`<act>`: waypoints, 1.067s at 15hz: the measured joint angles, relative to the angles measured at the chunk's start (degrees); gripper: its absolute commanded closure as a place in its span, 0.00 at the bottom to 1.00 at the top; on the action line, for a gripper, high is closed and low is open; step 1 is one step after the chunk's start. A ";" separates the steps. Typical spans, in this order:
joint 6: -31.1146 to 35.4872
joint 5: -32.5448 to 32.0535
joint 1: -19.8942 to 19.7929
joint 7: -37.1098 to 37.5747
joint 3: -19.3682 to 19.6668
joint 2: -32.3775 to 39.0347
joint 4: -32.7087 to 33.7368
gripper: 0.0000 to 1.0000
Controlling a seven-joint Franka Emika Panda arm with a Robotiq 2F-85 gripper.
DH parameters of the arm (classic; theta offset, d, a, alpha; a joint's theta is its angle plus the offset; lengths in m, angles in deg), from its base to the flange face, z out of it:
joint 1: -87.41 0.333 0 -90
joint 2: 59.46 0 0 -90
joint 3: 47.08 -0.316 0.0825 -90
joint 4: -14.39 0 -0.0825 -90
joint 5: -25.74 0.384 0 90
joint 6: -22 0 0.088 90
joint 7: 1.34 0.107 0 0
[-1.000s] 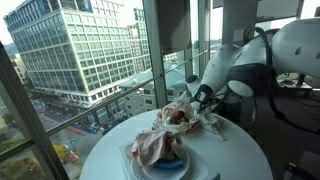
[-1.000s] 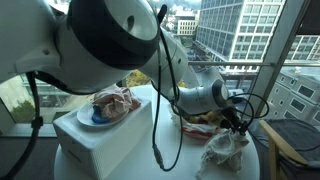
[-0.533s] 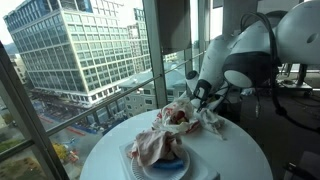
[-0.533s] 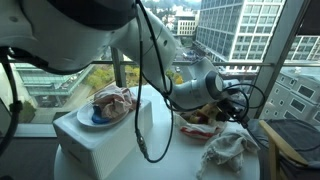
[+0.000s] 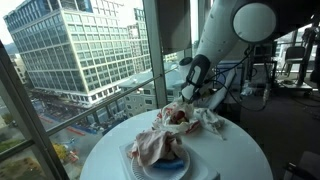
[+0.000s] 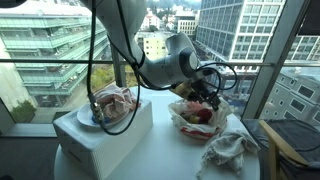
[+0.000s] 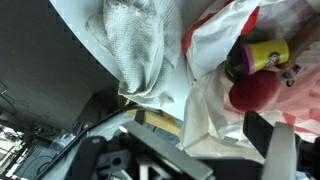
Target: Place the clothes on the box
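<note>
White table (image 6: 165, 150) by windows: pink cloth (image 6: 113, 101) already on box (image 6: 100, 140), white cloth (image 6: 230, 150) lower right not yet moved, gripper (image 6: 208, 95) spread wide, empty.

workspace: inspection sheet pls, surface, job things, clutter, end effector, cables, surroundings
surface: round white table, bare between the box and the bag
job's things: white box carries a white plate with a pinkish cloth on it; a crumpled pale cloth lies on the table near its edge, not on the box
clutter: white-and-red plastic bag holding a yellow item and a red round item
end effector: above the bag, fingers look spread in the wrist view, nothing held
cables: black cables loop beside the wrist
surroundings: tall windows, city buildings outside
</note>
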 measured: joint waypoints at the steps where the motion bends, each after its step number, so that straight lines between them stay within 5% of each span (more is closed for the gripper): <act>1: 0.11 -1.00 1.36 -0.13 -0.18 -2.83 -2.68 0.00; 9: -2.32 -7.46 9.94 -10.49 -6.48 -27.25 -22.49 0.00; 12: -7.45 -13.22 8.78 -10.51 -15.07 -35.98 -27.59 0.00; 16: -14.84 -13.91 4.90 -12.13 -31.31 -44.60 -32.77 0.00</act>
